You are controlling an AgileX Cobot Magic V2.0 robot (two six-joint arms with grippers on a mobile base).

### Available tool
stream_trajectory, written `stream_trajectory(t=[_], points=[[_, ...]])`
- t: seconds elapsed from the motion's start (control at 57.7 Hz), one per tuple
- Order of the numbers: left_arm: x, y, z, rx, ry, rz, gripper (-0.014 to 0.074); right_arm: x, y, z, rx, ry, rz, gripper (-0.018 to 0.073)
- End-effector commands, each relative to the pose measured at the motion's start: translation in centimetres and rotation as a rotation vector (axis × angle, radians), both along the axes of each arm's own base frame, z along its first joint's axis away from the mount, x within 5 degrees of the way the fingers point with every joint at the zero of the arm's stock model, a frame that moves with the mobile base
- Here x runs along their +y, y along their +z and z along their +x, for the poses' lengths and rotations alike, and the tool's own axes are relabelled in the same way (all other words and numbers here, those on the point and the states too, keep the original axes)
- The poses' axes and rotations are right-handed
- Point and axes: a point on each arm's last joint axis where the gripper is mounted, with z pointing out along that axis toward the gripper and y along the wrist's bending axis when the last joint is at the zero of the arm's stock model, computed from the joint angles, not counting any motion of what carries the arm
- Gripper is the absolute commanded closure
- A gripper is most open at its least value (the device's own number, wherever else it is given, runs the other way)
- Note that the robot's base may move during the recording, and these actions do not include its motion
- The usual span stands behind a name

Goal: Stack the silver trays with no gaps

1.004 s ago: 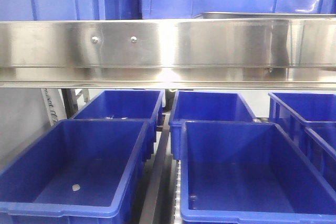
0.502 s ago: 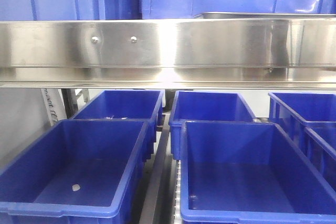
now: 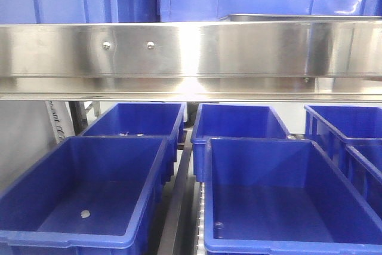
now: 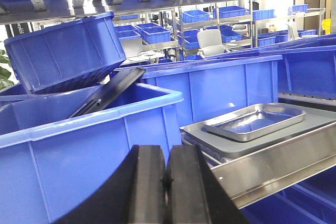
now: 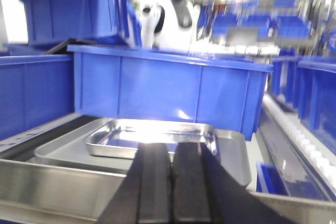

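Your left gripper [image 4: 167, 182] has its fingers pressed together on nothing, and so does the right gripper [image 5: 170, 182]. Both hang short of the shelf's front edge, presumably lining up an approach. A small tray [image 4: 254, 121] sits inside a wider grey tray [image 4: 315, 120] on the shelf [image 4: 273, 167], beside the blue bins [image 4: 89, 145]. Judge whether it nests flush before reaching.
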Motion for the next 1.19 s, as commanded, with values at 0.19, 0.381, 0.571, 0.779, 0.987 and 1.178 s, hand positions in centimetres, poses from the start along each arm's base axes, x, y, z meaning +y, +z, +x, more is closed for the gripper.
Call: stream_trajectory(t=[0.19,0.381,0.571,0.779,0.987,1.178], points=[[0.0,0.0,-0.1,-0.004,-0.004,-0.013,0.0603,-0.2,-6.5,0.7,-0.061,-0.034,-0.046,0.0631],[0.0,0.0,-0.1,-0.004,-0.004,-0.013,0.0603,-0.5,-8.1,0.6,-0.073,-0.08,-0.069,0.0631],[0.0,0.0,-0.1,-0.004,-0.004,-0.013,0.0603,-1.0,-7.9,0.6,-0.088,-0.169,-0.07,0.0631],[0.0,0.0,-0.1,-0.004,-0.004,-0.013,0.0603,-1.0,-8.0,0.2,-0.092,-0.177,-0.071,0.0631],[0.1,0.0,-0.1,-0.005,-0.004,-0.014,0.0603,-1.0,-8.2,0.2,-0.077,-0.167,-0.013,0.0631],[0.1,0.0,-0.1,-0.005,-0.004,-0.014,0.0603,-1.0,-8.3,0.2,-0.062,-0.163,0.012,0.0631]])
